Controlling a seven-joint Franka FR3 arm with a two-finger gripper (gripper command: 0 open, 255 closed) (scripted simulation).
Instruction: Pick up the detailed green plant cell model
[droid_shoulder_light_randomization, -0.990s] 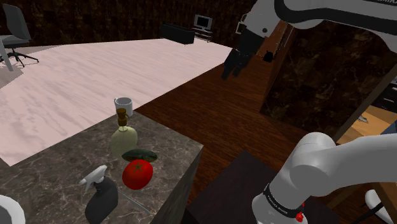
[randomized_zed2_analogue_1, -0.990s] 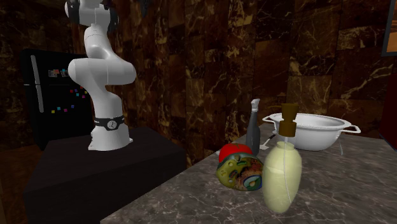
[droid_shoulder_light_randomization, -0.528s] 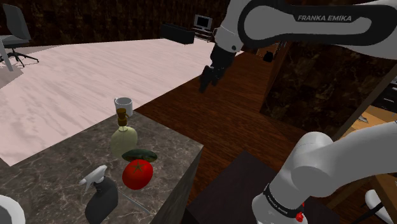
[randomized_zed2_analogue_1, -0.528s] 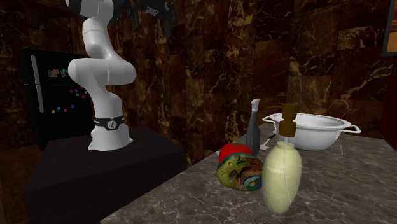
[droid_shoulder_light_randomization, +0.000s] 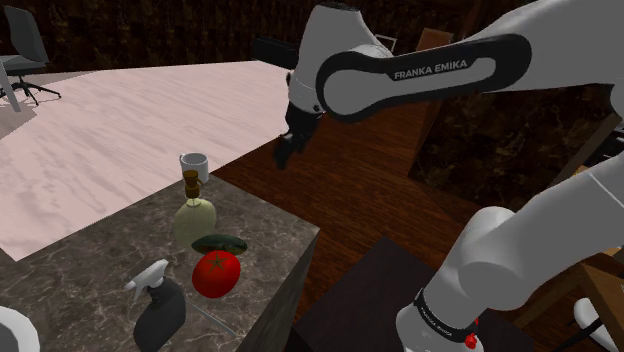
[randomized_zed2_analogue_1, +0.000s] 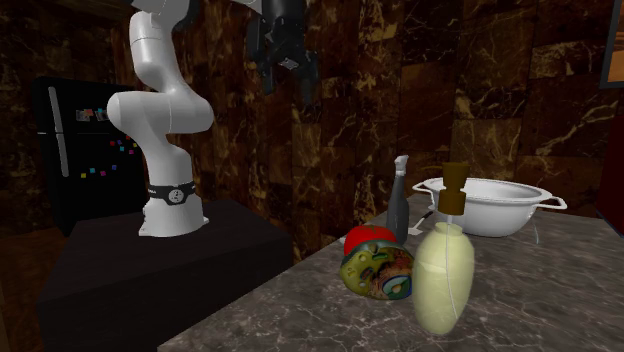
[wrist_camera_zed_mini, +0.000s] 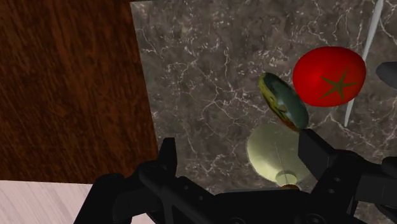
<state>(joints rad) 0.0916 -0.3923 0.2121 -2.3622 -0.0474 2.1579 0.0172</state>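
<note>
The claw hangs wide open and empty, well above the desk. One green plant cell model lies there between one red tomato and one corked bottle, seemingly touching both.

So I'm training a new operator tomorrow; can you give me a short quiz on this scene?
1. True or false: the gripper is shut on the plant cell model.
2. In the shoulder view, which stands between the white mug and the model? A corked bottle, B kettle, C book.
3. Fill in: the red thing beside the model is a ___.
Key: 1 false, open and holding nothing; 2 A; 3 tomato.
</note>
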